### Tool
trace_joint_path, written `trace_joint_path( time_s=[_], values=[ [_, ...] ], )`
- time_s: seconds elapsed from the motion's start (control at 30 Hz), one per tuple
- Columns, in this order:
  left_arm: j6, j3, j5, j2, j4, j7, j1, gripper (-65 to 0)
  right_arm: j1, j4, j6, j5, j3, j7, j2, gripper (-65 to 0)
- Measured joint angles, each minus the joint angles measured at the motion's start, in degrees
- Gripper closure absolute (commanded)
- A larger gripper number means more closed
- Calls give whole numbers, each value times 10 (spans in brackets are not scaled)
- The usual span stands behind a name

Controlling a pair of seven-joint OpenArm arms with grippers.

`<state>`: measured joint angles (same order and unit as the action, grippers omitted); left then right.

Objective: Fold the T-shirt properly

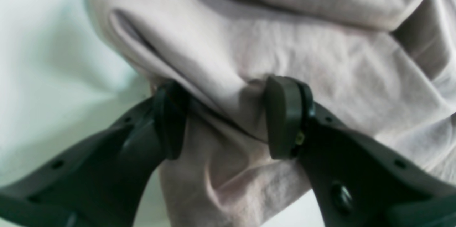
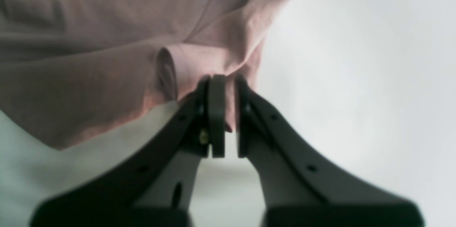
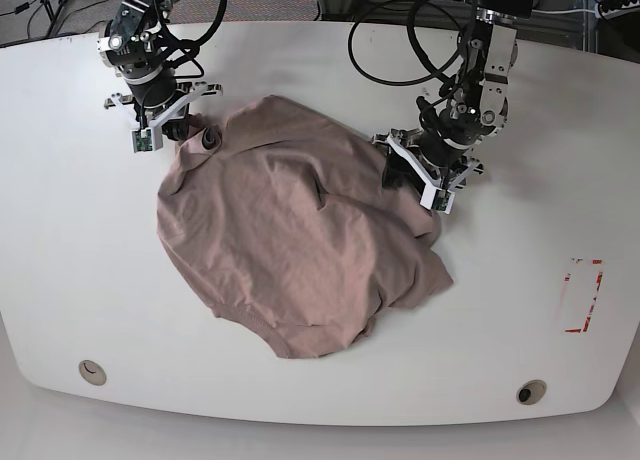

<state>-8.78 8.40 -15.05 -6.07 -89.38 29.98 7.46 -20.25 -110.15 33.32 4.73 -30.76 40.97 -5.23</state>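
No readable labels or writing anywhere; only a red-outlined rectangle mark (image 3: 582, 296) near the right edge of the table (image 3: 520, 280). Table white, rounded corners, two round holes by the near edge; cables beyond the far edge. T-shirt (image 3: 290, 240) dusty pink-brown, plain, wrinkled, lies spread and bunched at table centre, rumpled folds along its right side. Right hand (image 2: 228, 113) at the shirt's far left corner, jaws narrow, pinching a fold of cloth. Left hand (image 1: 224, 120) at the shirt's right edge, jaws wide, cloth bunched between the pads; firm grip cannot tell.
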Motion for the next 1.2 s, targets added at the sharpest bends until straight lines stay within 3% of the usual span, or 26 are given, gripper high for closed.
trace_joint_path(
  time_s=[0.37,0.73,1.1,1.2],
  values=[
    [0,-13,0,0,-3,0,7,-275,0,0,0,2,1,0,0,-25],
    [2,-57,0,-2,-17,5,18,-332,1,0,-1,3,1,0,0,-27],
    [-3,-37,-1,0,-20,26,24,-291,0,0,-1,3,1,0,0,-35],
    [-3,-33,-1,-2,-34,44,24,-322,0,0,-1,4,1,0,0,-40]
  ],
)
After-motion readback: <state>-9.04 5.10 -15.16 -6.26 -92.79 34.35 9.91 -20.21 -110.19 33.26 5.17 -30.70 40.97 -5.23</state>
